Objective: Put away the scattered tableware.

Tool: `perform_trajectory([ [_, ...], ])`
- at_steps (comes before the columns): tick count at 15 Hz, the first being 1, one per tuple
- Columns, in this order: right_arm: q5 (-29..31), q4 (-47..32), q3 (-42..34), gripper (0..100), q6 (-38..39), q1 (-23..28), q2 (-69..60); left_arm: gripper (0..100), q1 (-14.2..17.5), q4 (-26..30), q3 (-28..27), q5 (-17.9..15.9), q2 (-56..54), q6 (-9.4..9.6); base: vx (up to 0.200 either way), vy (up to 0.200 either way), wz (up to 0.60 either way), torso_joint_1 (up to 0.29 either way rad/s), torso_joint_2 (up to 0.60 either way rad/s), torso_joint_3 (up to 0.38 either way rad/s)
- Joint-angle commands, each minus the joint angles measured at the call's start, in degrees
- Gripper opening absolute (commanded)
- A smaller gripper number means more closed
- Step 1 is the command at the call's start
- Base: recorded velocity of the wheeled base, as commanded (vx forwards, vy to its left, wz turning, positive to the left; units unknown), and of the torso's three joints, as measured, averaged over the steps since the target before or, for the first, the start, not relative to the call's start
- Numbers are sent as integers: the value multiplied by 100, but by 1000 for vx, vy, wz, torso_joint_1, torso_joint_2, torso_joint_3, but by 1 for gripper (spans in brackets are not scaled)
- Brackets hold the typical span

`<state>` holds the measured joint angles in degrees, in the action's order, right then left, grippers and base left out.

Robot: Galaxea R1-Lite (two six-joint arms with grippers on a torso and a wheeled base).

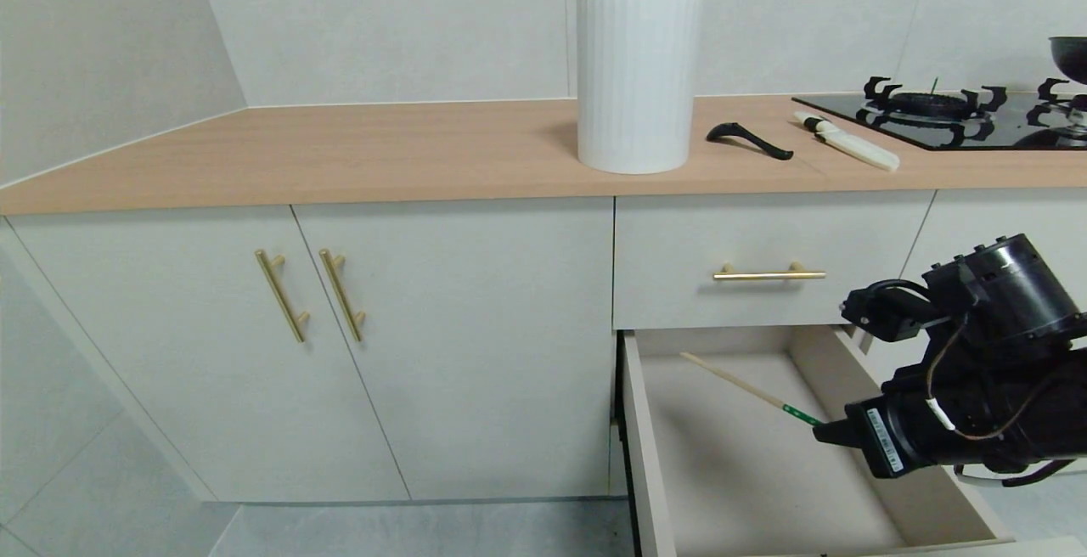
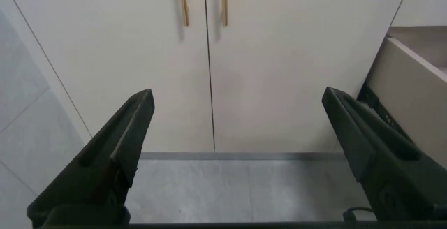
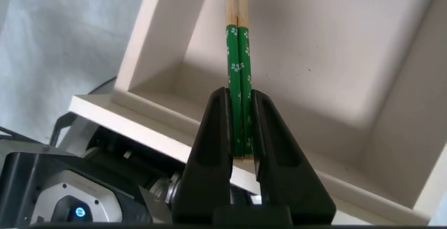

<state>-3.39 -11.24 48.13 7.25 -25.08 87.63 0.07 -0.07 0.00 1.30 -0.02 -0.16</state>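
Observation:
My right gripper (image 1: 822,431) is over the open drawer (image 1: 934,506), shut on a pair of wooden chopsticks (image 1: 747,391) with green patterned ends. In the right wrist view the chopsticks (image 3: 237,61) run out from between the black fingers (image 3: 216,138) across the drawer (image 3: 335,54) interior. My left gripper (image 2: 237,159) stands open with nothing in it, low before the closed cabinet doors (image 2: 209,61). On the wooden counter lie a black-handled utensil (image 1: 749,138) and a cream-handled knife (image 1: 846,141).
A tall white ribbed container (image 1: 637,77) stands on the counter (image 1: 340,154). A black gas hob (image 1: 951,115) is at the right. The drawer above the open one is closed, with a brass handle (image 1: 768,273). Two cabinet doors with brass handles (image 1: 310,294) are left of it.

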Motion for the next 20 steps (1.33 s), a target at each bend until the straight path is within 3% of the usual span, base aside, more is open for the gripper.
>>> perform_trajectory([
  [1,189,-1,276,0,66,-6,967,100,1,-1,0,1,2,-2,0,0,0,0,0,0],
  [3,295,52,487,0,241,-24,1679,100,1,-1,0,1,2,-2,0,0,0,0,0,0],
  [7,383,1124,461,0,989,-279,2426,100,1,-1,0,1,2,-2,0,0,0,0,0,0],
  [13,1429,2882,557,0,1498,-375,3955,100,1,7,0,1,2,-2,0,0,0,0,0,0],
  [20,1464,2970,566,0,1507,-402,4439,100,1,-1,0,1,2,-2,0,0,0,0,0,0],
])
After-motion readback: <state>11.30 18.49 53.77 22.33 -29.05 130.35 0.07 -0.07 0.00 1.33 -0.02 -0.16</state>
